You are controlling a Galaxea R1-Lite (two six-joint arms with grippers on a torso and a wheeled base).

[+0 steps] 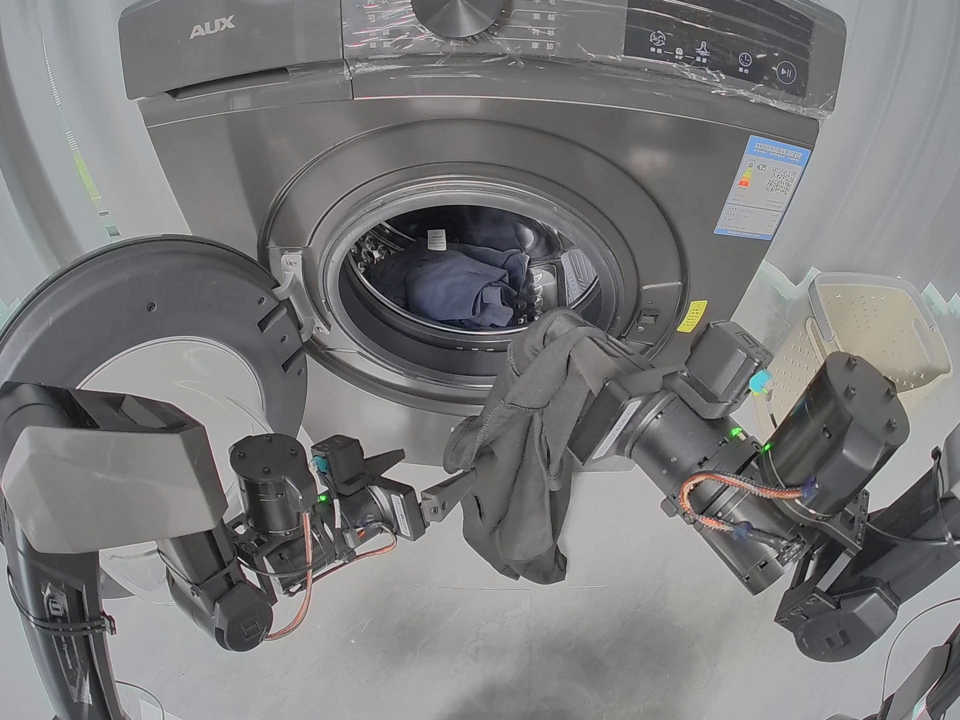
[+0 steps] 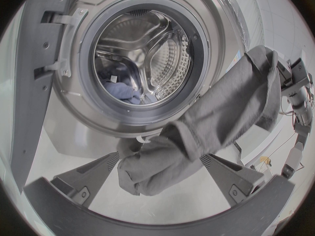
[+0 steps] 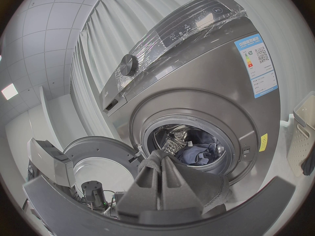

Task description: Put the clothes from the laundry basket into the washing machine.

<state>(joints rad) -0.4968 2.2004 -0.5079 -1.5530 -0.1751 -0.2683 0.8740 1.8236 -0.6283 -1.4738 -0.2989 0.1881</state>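
Clamping a dark grey garment (image 1: 520, 472) by its top, the right gripper (image 3: 160, 164) holds it just in front of the open mouth of the washing machine (image 1: 480, 152) — high enough, I judge, to clear the rim. The left gripper (image 1: 448, 495), spread open, sits at the dangling hem — probably to gather it.

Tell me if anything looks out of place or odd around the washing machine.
Two things. The dark grey garment hangs outside the drum, pinched by the right gripper before the opening. Its tail droops toward the floor, between the fingers of the open left gripper. Crinkled plastic film covers the control panel.
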